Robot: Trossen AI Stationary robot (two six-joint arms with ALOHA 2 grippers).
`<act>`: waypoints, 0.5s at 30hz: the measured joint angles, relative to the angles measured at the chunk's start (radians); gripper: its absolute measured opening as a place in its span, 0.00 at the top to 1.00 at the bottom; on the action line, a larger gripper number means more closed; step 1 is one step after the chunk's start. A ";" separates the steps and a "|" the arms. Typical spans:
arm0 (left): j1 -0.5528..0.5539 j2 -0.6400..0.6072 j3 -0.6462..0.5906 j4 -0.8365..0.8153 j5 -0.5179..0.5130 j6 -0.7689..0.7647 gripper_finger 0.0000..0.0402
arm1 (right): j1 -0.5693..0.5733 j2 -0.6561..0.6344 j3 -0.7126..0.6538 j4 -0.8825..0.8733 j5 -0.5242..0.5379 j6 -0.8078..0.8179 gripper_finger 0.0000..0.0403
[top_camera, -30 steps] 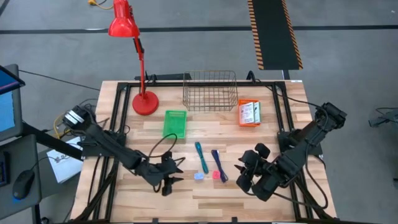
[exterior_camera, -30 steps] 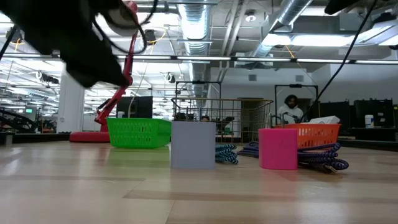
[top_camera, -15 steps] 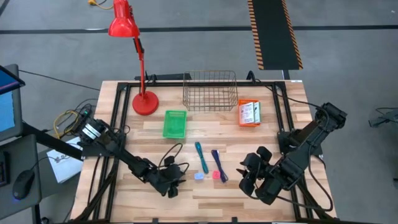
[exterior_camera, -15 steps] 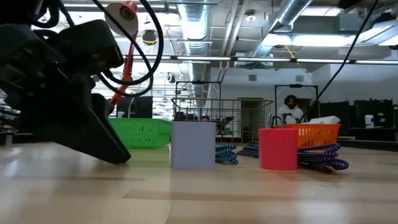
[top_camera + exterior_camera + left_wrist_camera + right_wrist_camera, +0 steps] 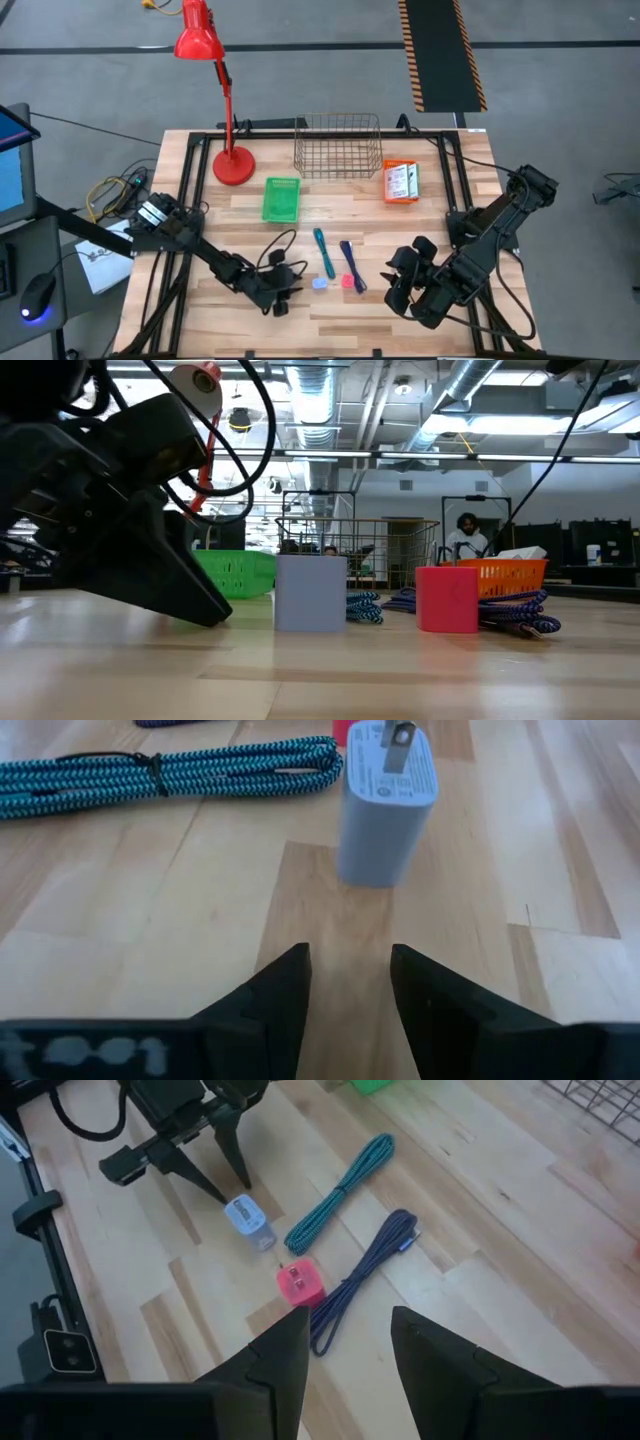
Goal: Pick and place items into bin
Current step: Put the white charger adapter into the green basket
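Observation:
A light-blue piece (image 5: pixel 388 790) stands on the table with its prongs up, and a pink-red piece (image 5: pixel 300 1285) sits beside it. A teal stick of coiled cord (image 5: pixel 323 252) and a dark-blue one (image 5: pixel 350 265) lie just beyond them. My left gripper (image 5: pixel 350 970) is open, low over the table, a short way left of the light-blue piece (image 5: pixel 319 283); it touches nothing. My right gripper (image 5: pixel 350 1330) is open and empty, raised to the right of the items (image 5: pixel 400 285). White printed packs (image 5: pixel 401 181) lie in an orange tray.
A wire bin (image 5: pixel 338 145) stands at the far middle, with a green basket (image 5: pixel 281 198) nearer on its left and the orange tray (image 5: pixel 412 197) on its right. A red desk lamp (image 5: pixel 232 165) stands at the far left. A person (image 5: pixel 467 535) is in the room behind.
My left gripper has come down from above to the table top and gone toward the table's right edge, closer to the light-blue piece. The items have stayed where they were.

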 joint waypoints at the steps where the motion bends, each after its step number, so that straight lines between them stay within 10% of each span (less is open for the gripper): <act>1: 0.004 0.001 0.000 0.012 0.000 0.008 0.65 | 0.000 0.000 0.000 0.000 0.000 0.000 0.66; 15: 0.082 0.007 0.074 -0.007 0.084 0.168 0.65 | 0.000 0.000 0.000 0.000 0.000 -0.002 0.66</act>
